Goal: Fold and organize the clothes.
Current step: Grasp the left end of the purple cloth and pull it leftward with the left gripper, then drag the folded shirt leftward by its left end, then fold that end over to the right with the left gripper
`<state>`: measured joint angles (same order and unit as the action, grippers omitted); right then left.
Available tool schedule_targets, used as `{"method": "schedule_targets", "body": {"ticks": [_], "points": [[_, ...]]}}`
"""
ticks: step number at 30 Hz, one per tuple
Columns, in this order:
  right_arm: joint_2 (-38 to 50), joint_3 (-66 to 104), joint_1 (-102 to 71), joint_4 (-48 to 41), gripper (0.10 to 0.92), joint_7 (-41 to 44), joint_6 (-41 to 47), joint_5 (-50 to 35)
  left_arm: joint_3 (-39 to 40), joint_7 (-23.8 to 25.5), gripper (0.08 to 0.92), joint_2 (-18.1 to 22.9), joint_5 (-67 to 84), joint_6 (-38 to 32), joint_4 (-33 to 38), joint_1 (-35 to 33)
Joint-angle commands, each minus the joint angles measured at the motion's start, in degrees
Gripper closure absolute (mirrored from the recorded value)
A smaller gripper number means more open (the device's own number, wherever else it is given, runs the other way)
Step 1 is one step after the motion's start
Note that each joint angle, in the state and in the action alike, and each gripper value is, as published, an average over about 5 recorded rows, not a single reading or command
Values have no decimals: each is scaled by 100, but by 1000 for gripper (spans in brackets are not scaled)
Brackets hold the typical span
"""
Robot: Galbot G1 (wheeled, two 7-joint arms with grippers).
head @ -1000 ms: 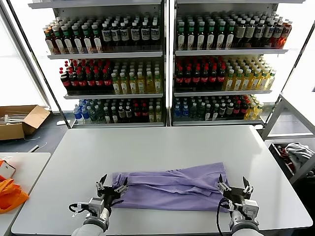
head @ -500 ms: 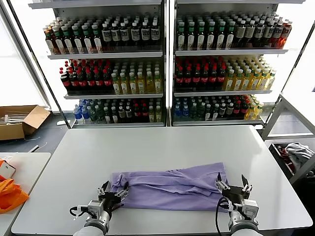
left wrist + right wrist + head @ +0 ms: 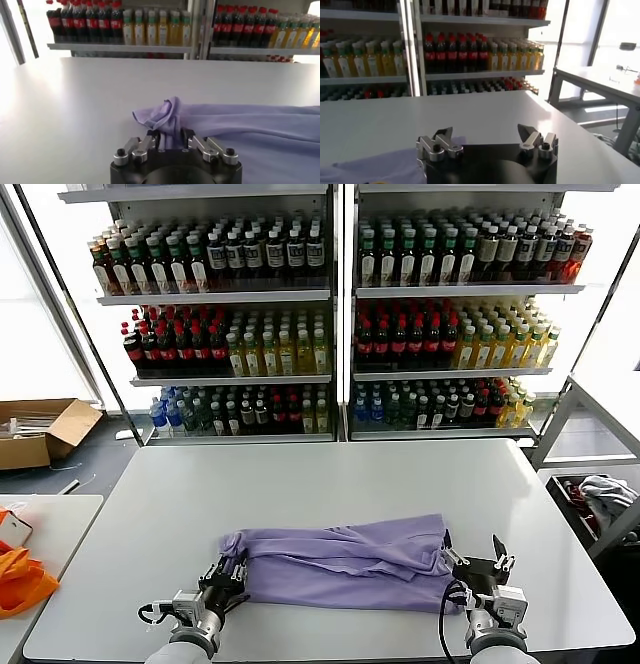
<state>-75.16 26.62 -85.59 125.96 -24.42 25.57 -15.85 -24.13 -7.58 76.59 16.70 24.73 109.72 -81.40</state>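
Observation:
One of the clothes, a lavender T-shirt (image 3: 345,559), lies folded into a long band across the near part of the white table (image 3: 330,479). My left gripper (image 3: 225,574) is at its left end. In the left wrist view the left gripper (image 3: 170,136) is shut on a bunched corner of the T-shirt (image 3: 250,125). My right gripper (image 3: 475,562) sits at the shirt's right end and is open. In the right wrist view the right gripper (image 3: 485,136) holds nothing, and an edge of the T-shirt (image 3: 380,167) shows beside one finger.
Shelves of bottles (image 3: 340,314) stand behind the table. A cardboard box (image 3: 40,429) lies on the floor at far left. An orange item (image 3: 20,579) rests on a side table at left. A bin with cloth (image 3: 600,499) stands at right.
My left gripper moved onto the shirt's left end and closed on the cloth, bunching it. My right gripper stayed at the right end and stayed open.

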Motion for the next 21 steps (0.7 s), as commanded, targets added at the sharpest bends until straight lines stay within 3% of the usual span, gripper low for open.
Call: {"method": "schedule_targets", "body": {"ticks": [1,5,8,15,21], "points": [[20,14,36,30,203,-25,9,-21,-427,-185,705,-124,404,17,-57,163],[61,42,74,37,203,-30,20,-60,-982,-243,825,-404,516,-52,60,256],[74,41,109,31,203,-35,29,-88,-1659,-266,883,-844,633,-71,143,371],[39,-38,211,-29,203,-40,35,-112,-3231,-124,890,-2292,845,-142,-349,586],[2,-97,240,-52,203,-39,35,-109,-3586,14,890,-2861,593,-288,-821,702]]}}
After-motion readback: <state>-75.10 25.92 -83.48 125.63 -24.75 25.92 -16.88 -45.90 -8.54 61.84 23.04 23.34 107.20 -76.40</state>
